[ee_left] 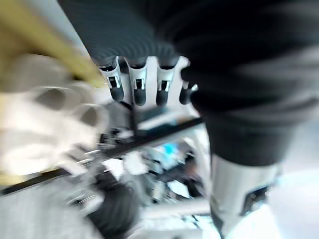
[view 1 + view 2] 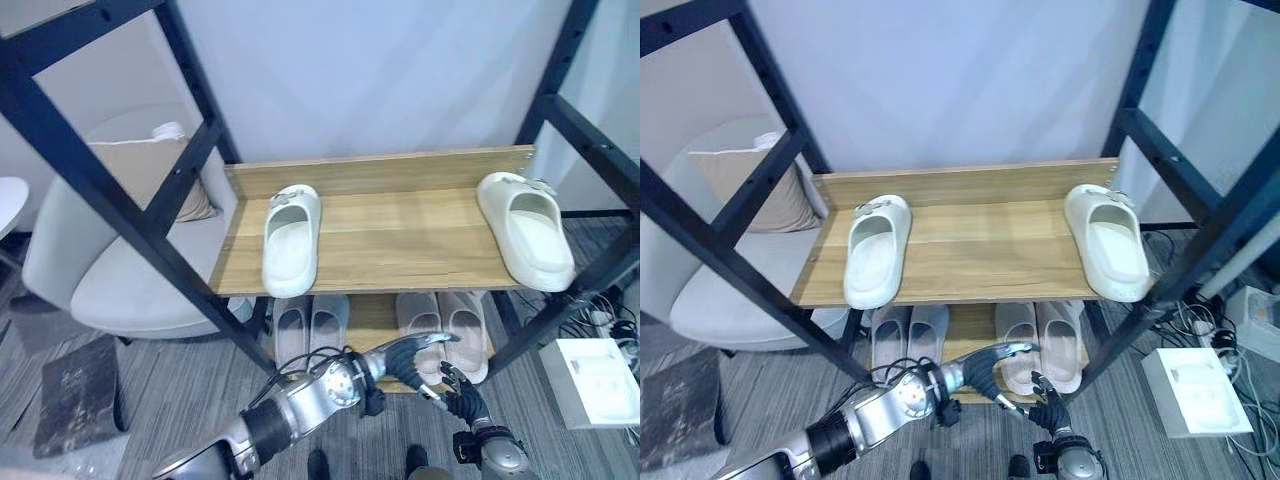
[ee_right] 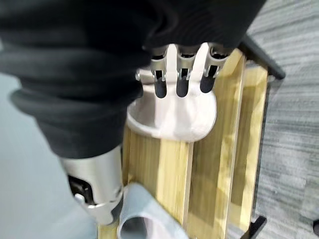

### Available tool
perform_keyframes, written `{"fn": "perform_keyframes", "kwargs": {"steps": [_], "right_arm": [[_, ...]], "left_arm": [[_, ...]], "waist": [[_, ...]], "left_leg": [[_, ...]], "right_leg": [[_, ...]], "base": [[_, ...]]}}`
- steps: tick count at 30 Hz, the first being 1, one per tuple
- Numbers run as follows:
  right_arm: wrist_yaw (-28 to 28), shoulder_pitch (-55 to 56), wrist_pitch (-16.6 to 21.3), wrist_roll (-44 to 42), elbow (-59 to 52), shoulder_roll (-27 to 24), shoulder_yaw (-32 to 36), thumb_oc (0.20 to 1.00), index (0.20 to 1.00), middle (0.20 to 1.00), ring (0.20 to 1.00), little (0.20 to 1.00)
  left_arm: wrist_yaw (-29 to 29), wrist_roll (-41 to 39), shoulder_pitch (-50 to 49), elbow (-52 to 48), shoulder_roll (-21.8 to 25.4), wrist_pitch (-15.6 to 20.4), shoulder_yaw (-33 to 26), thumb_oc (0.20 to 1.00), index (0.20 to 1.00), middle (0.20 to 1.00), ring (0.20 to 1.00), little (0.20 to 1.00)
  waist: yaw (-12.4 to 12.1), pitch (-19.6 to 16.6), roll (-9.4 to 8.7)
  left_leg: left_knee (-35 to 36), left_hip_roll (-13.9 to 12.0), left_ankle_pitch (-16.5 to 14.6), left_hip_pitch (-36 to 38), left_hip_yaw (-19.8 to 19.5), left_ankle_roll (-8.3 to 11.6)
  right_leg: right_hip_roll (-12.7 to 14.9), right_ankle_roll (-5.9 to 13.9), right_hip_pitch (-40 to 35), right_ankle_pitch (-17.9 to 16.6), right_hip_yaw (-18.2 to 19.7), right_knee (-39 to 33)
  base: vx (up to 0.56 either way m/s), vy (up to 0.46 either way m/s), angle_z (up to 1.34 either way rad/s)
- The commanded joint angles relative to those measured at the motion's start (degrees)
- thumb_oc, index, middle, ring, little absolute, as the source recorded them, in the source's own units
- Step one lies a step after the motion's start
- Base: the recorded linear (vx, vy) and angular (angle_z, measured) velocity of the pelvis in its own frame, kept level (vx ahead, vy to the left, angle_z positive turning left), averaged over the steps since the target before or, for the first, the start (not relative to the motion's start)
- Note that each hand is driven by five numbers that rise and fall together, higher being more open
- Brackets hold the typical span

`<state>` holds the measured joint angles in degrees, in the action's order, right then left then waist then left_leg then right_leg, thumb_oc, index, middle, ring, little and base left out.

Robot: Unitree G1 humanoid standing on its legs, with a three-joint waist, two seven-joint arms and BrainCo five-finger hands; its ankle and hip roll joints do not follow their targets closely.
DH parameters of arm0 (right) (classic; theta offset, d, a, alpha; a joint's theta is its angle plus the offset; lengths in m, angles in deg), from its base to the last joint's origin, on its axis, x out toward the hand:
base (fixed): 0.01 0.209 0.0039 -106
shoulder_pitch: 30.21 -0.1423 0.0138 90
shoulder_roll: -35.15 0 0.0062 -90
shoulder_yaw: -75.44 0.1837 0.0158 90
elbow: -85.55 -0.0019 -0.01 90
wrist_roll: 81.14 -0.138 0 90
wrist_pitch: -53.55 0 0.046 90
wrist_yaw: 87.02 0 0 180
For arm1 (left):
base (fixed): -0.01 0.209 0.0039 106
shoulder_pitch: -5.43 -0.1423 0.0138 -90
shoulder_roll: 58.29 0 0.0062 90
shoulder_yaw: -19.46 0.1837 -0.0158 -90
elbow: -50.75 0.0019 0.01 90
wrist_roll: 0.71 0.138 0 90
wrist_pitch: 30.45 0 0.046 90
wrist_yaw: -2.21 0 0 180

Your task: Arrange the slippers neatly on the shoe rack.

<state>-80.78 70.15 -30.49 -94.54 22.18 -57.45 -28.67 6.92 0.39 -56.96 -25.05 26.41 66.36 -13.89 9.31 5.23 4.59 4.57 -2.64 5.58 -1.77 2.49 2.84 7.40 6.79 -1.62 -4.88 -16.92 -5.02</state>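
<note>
Two cream slippers lie far apart on the wooden top shelf (image 2: 400, 235) of the shoe rack: one (image 2: 291, 240) at the left, the other (image 2: 526, 230) at the right end. On the lower shelf stand a pale grey pair (image 2: 308, 325) and a beige-pink pair (image 2: 443, 325). My left hand (image 2: 405, 355) reaches across in front of the lower shelf, open, its fingers just before the beige-pink pair. My right hand (image 2: 462, 392) hovers close below it, open and holding nothing. In the right wrist view its straight fingers (image 3: 182, 74) point at a beige-pink slipper (image 3: 174, 117).
Black metal frame posts (image 2: 120, 200) cross in front of the rack on both sides. A pale armchair (image 2: 130, 270) with a cushion stands at the left, a dark mat (image 2: 75, 395) on the carpet below it. A white box (image 2: 595, 380) and cables lie at the right.
</note>
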Motion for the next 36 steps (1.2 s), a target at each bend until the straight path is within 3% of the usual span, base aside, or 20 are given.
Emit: {"fn": "perform_keyframes", "kwargs": {"steps": [1,8,14,15,16,17,19,26,36], "right_arm": [[0.22,-4.07,2.57,1.10,-1.68,-1.22,-1.03,1.000,1.000,1.000,1.000,1.000],[0.10,-4.47,2.80,1.04,-1.76,-0.22,-3.26,1.000,1.000,1.000,1.000,1.000],[1.25,-5.36,3.24,0.84,-0.06,1.03,-5.52,1.000,1.000,1.000,1.000,1.000],[1.00,-2.60,3.19,0.19,-2.26,-0.67,-1.40,1.000,1.000,1.000,1.000,1.000],[1.00,-1.52,3.54,0.19,-2.90,0.64,-0.68,1.000,1.000,1.000,1.000,1.000],[1.00,-1.48,3.53,0.19,-2.90,0.63,-0.77,1.000,1.000,1.000,1.000,1.000],[1.41,-1.08,2.61,1.69,-0.83,2.92,0.14,1.000,1.000,1.000,1.000,1.000],[1.07,-1.09,1.73,1.65,-1.56,2.50,1.24,1.000,1.000,1.000,1.000,1.000],[-0.24,-0.60,1.34,2.04,-2.74,1.66,1.45,1.000,1.000,1.000,1.000,1.000]], "left_arm": [[-0.53,-2.48,7.97,-1.36,-2.36,4.67,-0.46,1.000,1.000,1.000,1.000,1.000],[-5.51,-3.94,13.18,-3.60,-5.87,6.05,-2.92,1.000,1.000,1.000,1.000,1.000],[-17.30,4.27,19.57,0.07,-9.09,5.26,-8.80,1.000,1.000,1.000,1.000,1.000],[-16.32,-0.05,15.59,-14.48,10.82,7.81,-21.88,1.000,1.000,1.000,1.000,1.000],[-17.24,-3.56,13.67,-24.05,12.30,9.17,-25.14,1.000,1.000,1.000,1.000,1.000],[-17.16,-3.62,13.47,-24.29,12.41,9.01,-25.25,1.000,1.000,1.000,1.000,1.000],[-18.57,-0.54,10.73,-30.97,14.09,7.72,-31.62,1.000,1.000,1.000,1.000,1.000],[-23.25,12.25,14.59,-29.70,16.73,4.29,-36.79,1.000,1.000,1.000,1.000,1.000],[-24.83,26.14,14.93,-27.93,23.08,1.43,-39.48,1.000,1.000,1.000,1.000,1.000]], "waist": [[0.40,2.14,-1.29],[0.88,1.78,-1.20],[1.13,1.18,-1.60],[-0.92,1.21,-1.44],[-1.68,0.94,-1.36],[-1.58,0.74,-1.37],[-3.76,0.23,-1.83],[-4.33,0.02,-1.92],[-4.59,0.22,-1.90]], "left_leg": [[0.43,2.84,-3.95,2.76,-0.78,1.17],[0.43,2.78,-3.96,2.87,-0.22,1.32],[0.43,2.80,-4.12,3.32,0.21,1.28],[0.43,2.85,-3.50,3.22,-0.02,1.28],[0.43,2.97,-3.53,3.18,-0.51,1.27],[0.43,2.95,-3.89,3.26,-0.57,1.35],[0.43,2.98,-3.89,3.23,-1.70,1.38],[0.43,3.05,-4.08,3.45,-2.56,1.40],[0.43,3.02,-4.31,3.82,-2.90,1.43]], "right_leg": [[-0.77,1.16,-2.35,5.96,-0.29,1.66],[-0.64,1.26,-2.64,5.60,0.19,1.13],[-0.72,1.30,-3.07,5.58,0.46,1.03],[-0.44,1.42,-3.24,4.95,-0.13,0.95],[-0.32,1.42,-3.51,4.86,-0.71,0.86],[-0.36,1.48,-3.65,5.12,-0.71,0.72],[-0.47,1.18,-4.35,5.49,-1.89,0.54],[-0.65,0.93,-5.07,5.96,-2.53,0.30],[-0.87,0.86,-5.36,6.23,-2.68,0.27]], "base": [[0.00,0.000,0.00],[0.00,0.001,-0.06],[0.00,0.000,-0.01],[0.00,0.000,0.00],[0.00,-0.011,-0.13],[0.04,-0.026,-0.43],[0.04,-0.049,0.10],[0.01,-0.016,0.20],[0.01,-0.003,0.00]]}}
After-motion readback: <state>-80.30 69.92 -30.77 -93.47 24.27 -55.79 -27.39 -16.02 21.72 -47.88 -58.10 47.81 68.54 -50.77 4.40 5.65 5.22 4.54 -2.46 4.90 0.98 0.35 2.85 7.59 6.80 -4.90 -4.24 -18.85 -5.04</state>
